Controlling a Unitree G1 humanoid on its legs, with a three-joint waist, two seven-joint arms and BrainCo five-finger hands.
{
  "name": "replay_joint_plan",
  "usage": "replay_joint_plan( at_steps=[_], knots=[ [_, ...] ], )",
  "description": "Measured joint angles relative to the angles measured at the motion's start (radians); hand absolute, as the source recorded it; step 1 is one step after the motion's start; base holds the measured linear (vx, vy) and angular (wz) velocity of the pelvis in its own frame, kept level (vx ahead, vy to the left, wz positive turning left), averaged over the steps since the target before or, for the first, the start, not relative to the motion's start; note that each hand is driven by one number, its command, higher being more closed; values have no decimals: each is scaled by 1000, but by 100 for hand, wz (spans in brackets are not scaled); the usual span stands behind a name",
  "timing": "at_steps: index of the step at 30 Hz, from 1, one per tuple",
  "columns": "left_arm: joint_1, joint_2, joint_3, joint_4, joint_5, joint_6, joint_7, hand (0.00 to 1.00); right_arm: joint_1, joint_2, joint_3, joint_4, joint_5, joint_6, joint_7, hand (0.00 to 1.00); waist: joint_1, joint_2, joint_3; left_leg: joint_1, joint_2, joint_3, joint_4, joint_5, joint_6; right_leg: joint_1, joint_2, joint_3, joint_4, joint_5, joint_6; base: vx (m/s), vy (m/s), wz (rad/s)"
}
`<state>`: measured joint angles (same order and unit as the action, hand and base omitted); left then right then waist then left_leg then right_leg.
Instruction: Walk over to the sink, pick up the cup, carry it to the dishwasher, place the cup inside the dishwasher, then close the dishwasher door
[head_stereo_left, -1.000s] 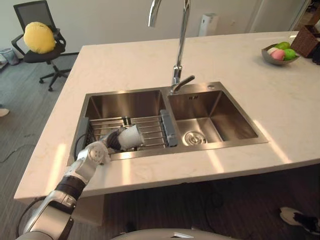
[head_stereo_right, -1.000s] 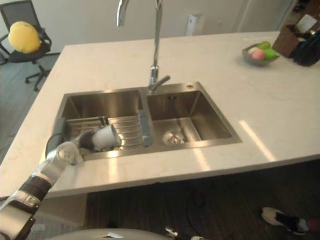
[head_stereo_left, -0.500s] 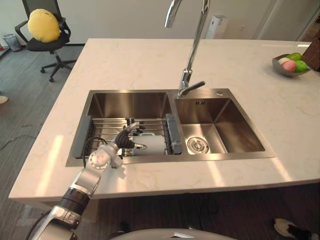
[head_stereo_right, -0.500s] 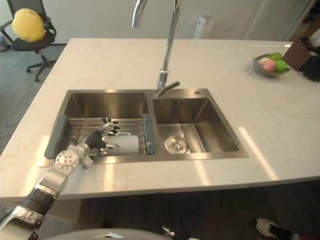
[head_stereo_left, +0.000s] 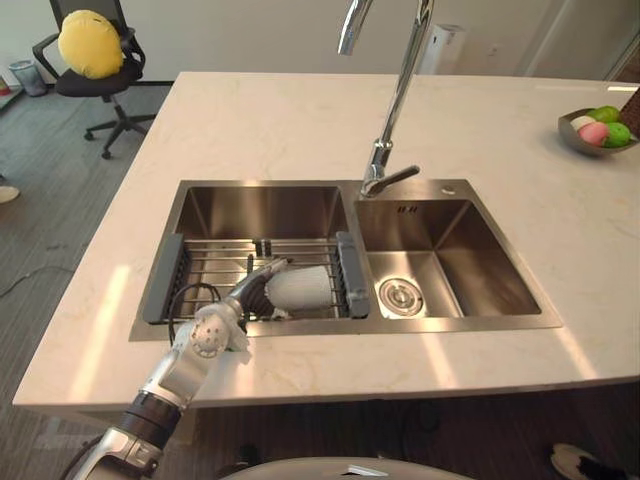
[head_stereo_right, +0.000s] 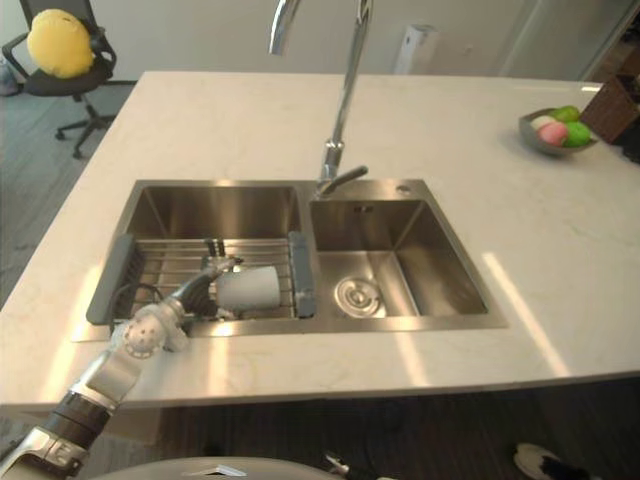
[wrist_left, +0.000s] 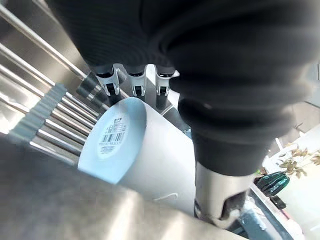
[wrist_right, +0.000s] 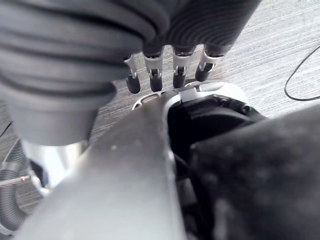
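- The cup (head_stereo_left: 298, 288) is laid on its side on the rack (head_stereo_left: 215, 256), in the left basin of the sink (head_stereo_left: 262, 208).
- It is flanked by the fingers (wrist_left: 134, 84) and thumb (wrist_left: 216, 187) of the left hand (head_stereo_left: 247, 293); the fingertips are hidden behind it, so a grip cannot be told.
- The right hand (wrist_right: 152, 70) is seen relaxed, nothing held, above the floor (wrist_right: 280, 40).

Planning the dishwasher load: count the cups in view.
1: a white cup lies on its side on the rack in the sink's left basin, at the left robot hand. More may hide below the rack.
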<state>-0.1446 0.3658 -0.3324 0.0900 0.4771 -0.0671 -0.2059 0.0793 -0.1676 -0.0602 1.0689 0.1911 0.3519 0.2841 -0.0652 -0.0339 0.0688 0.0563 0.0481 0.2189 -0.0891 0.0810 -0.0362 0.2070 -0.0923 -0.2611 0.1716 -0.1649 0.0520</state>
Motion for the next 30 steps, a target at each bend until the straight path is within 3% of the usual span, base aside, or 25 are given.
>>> replay_joint_plan(
  at_steps=[8, 12, 15, 20, 25, 27, 30],
  knots=[
    [-7, 27, -63, -120, 216, 6, 22, 0, -21, -6, 49, 8, 1, 3, -5, 0, 3, 6, -3, 6, 23, -1, -1, 27, -24, 0, 22, -2, 15, -2, -3, -33, -37, 0],
    [-43, 28, -86, -120, 235, 39, 24, 0, -32, -11, 60, 8, 1, 19, -5, 0, 2, 10, -11, -12, 33, -1, -1, 42, -25, -14, 26, -3, 3, -29, -15, -112, -58, -9],
    [-65, 26, -110, -120, 235, 49, 25, 0, -36, -7, 64, 8, 2, 22, -11, 0, 4, 2, -15, -39, 15, 0, -1, 66, -22, -20, 6, -19, -28, -82, 7, -159, -69, -1],
    [-63, -26, -179, -117, 236, 58, 1, 0, -23, -26, 67, 7, 1, 27, -11, 0, 0, 20, -38, -41, 18, 1, -1, 72, -20, -21, 7, -30, -29, -80, 12, -82, 4, 5],
    [-69, -42, -181, -117, 254, 106, 2, 0, -25, -8, 68, 7, 3, 27, -32, 0, 1, 0, -46, -62, -9, 3, -1, 66, 6, -29, -16, -26, -60, -52, 38, 36, 79, -1],
    [-86, -27, -192, -116, 252, 128, 5, 0, -34, 9, 73, 8, 3, 30, -44, 0, 4, -26, -44, -64, -23, 4, -1, 62, 14, -30, -26, -24, -48, -45, 46, 73, 93, 7],
    [-123, -1, -205, -108, 252, 143, 17, 0, -44, 11, 97, 9, 3, 51, -50, 0, 3, -34, -44, -55, -24, 16, -1, 57, 17, -29, -25, -15, -47, -31, 45, 25, 61, -5]
  ],
)
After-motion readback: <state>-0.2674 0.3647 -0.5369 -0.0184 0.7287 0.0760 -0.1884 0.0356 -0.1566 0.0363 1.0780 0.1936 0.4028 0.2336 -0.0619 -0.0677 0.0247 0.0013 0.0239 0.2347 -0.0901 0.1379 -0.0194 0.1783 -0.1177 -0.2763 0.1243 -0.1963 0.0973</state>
